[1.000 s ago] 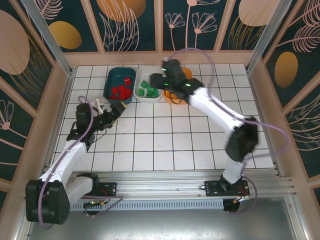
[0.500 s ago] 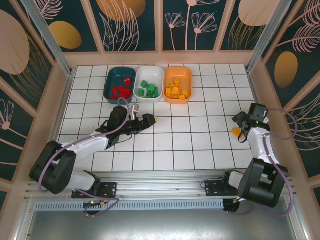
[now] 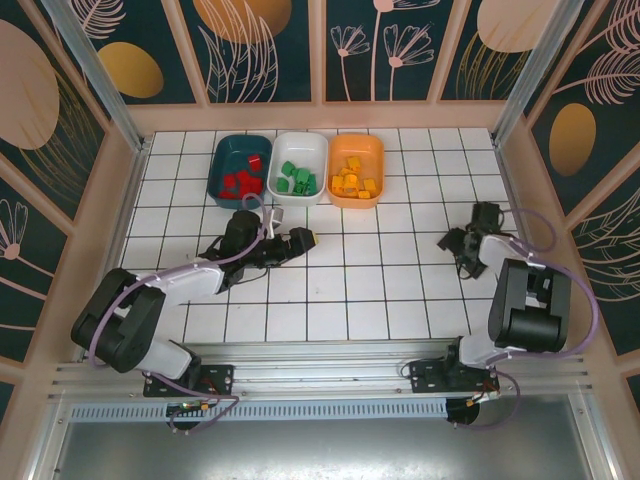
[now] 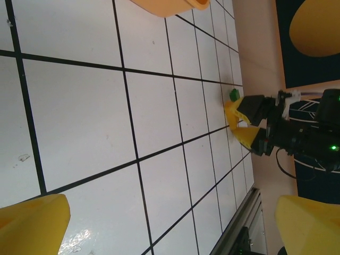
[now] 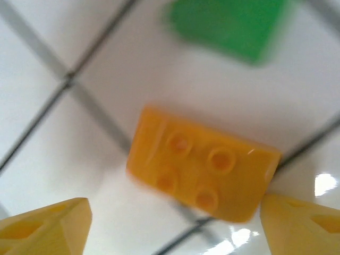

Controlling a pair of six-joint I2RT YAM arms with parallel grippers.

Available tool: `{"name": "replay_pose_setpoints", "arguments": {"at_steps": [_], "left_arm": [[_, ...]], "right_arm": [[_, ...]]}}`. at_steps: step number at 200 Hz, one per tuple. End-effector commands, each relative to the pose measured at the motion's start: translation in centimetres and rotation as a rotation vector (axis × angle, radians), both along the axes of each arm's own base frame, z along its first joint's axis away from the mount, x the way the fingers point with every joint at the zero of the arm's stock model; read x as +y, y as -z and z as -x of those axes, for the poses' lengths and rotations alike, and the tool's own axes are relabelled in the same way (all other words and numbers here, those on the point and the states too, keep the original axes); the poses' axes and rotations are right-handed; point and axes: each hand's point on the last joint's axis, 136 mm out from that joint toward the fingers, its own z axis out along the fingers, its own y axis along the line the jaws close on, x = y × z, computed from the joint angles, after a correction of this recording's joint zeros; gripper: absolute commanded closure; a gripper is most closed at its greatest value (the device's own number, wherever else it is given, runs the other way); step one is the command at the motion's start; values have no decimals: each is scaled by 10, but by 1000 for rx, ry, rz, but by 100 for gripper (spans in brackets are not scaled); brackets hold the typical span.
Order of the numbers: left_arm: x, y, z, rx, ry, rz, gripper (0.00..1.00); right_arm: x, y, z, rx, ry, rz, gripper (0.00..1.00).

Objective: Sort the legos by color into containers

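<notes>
Three containers stand in a row at the far side: dark teal (image 3: 226, 160) with red legos (image 3: 240, 182), white (image 3: 309, 150) with green legos (image 3: 296, 180), orange (image 3: 368, 150) with orange legos (image 3: 352, 182). In the right wrist view an orange lego (image 5: 202, 162) lies studs-up on a tile, with a blurred green lego (image 5: 228, 24) just beyond it. My right gripper (image 5: 175, 223) is open low over the orange lego, one yellow fingertip on each side. It sits at the right of the table (image 3: 455, 243). My left gripper (image 3: 300, 240) hangs open over bare tiles (image 4: 170, 223), facing the right gripper (image 4: 239, 125).
The white tiled table (image 3: 380, 290) is fenced by a low wooden wall (image 3: 520, 180) on the right, close to my right gripper. A metal rail (image 3: 330, 365) runs along the near edge. The orange container's corner (image 4: 170, 5) shows at the top of the left wrist view.
The right arm swung from above the containers to the table's right side and came down over the orange lego. The left gripper moved right toward the table's middle, staying open.
</notes>
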Motion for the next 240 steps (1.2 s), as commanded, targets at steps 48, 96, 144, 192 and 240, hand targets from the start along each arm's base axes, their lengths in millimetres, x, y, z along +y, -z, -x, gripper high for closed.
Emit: {"name": "replay_pose_setpoints", "arguments": {"at_steps": [48,96,144,192,240], "left_arm": [[-9,-12,-7,-39,31,19,1],[-10,-14,-7,-31,29,26,2],[-3,-18,-2,-34,12,7,2],[3,-21,2,-30,-11,0,1],[6,-25,4,-22,-30,7,1]], "right_arm": [[45,-55,-34,-152,-151,-103,26],[13,-37,-32,-11,-128,179,26],[7,-1,-32,93,-110,236,26],[6,2,-39,90,-122,257,31],[0,10,-44,99,-106,274,42]]}}
